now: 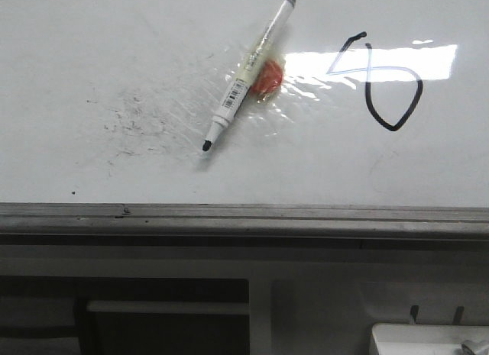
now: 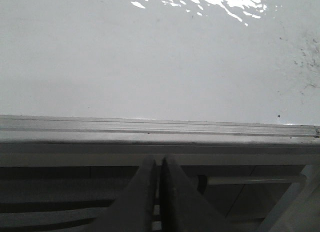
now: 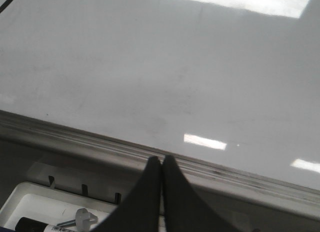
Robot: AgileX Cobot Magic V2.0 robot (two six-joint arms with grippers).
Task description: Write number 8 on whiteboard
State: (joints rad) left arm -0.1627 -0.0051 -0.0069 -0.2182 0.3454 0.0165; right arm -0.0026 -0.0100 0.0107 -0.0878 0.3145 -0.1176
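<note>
One number 8 (image 1: 380,84) is drawn on the whiteboard (image 1: 92,50), far ahead of our right gripper (image 3: 161,164). Our left gripper (image 2: 159,164) and right one are pinched closed, holding nothing. We think the job looks done, and the marker (image 1: 246,74) lies loose.

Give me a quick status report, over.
Left gripper shut, empty. Right gripper shut, empty. Number 8 drawn on whiteboard. Marker lying uncapped on board.

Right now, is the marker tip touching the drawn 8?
Apart. The front view shows the marker tip well left of the number 8, bare whiteboard between.
</note>
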